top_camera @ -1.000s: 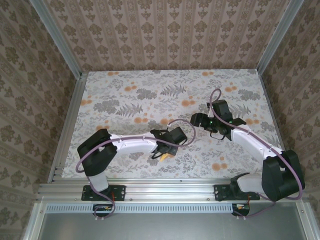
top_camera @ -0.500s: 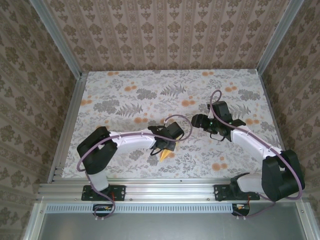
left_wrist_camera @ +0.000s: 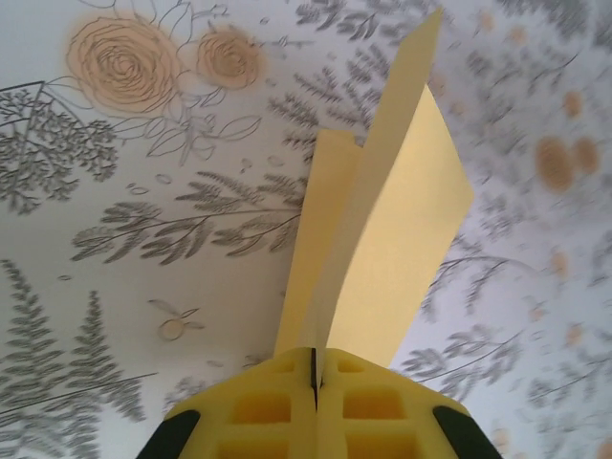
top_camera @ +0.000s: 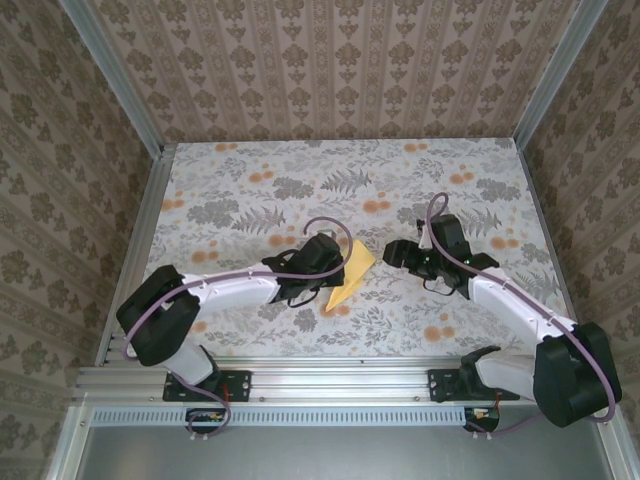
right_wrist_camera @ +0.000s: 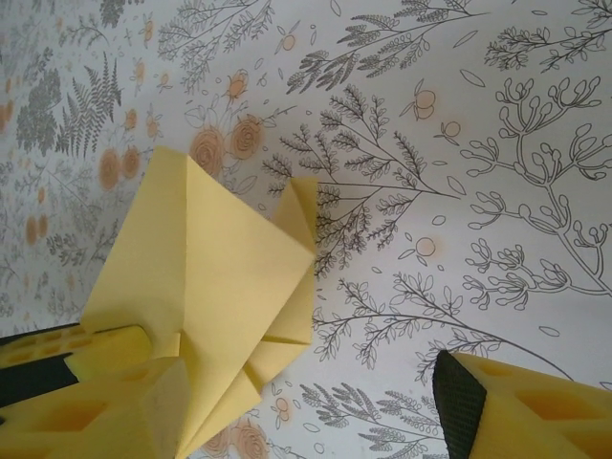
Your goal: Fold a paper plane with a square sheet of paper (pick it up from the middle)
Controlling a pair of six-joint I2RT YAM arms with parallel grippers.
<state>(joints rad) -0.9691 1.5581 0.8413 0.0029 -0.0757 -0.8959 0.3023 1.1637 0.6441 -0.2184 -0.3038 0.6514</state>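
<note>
The paper plane (top_camera: 350, 272) is plain yellow paper, folded with visible creases to a point, and sits mid-table just above the patterned surface. My left gripper (top_camera: 322, 268) is shut on its left edge. In the left wrist view the two yellow pads meet at the left gripper (left_wrist_camera: 314, 359), and the paper plane (left_wrist_camera: 392, 220) fans up and away from them. My right gripper (top_camera: 393, 252) stands open just right of the paper. In the right wrist view the paper plane (right_wrist_camera: 206, 258) lies beyond the right gripper's left finger (right_wrist_camera: 105, 416), and the other finger (right_wrist_camera: 516, 406) stays well apart.
The table (top_camera: 240, 190) is covered in a grey leaf print with small orange flowers (top_camera: 378, 206). Aluminium rails (top_camera: 135, 240) run along the left side and the near edge, and patterned walls close in the back and sides.
My left gripper has shut on the yellow paper and carried it up and to the right, so more of it shows. The right gripper has shifted slightly nearer to it.
</note>
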